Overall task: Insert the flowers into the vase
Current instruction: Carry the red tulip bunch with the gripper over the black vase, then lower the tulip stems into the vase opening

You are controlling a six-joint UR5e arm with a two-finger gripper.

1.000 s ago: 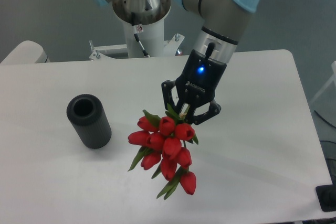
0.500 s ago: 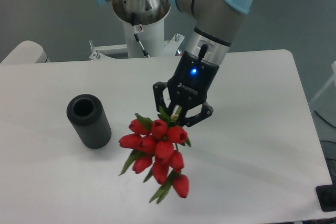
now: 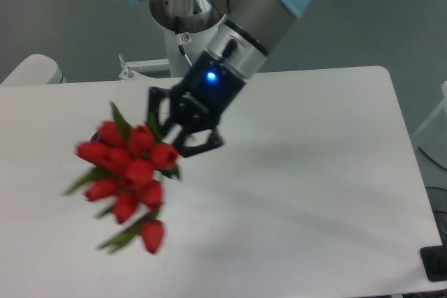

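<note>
The flowers [image 3: 133, 169], a bunch of red tulip buds with green leaves, hang blurred over the left part of the white table [image 3: 314, 172]. My gripper [image 3: 174, 135] is shut on their stems just above the buds, its blue light lit. The bunch tilts down and to the left of the fingers. The vase is hidden behind the bunch.
The arm's white pedestal [image 3: 185, 29] stands at the table's back edge. A pale rounded object [image 3: 31, 69] sits past the back left corner. A dark object [image 3: 434, 263] lies off the table's front right corner.
The gripper has swung left with the flowers, from the table's middle to the spot where the vase stood. The vase, seen before, is now covered by the bunch.
</note>
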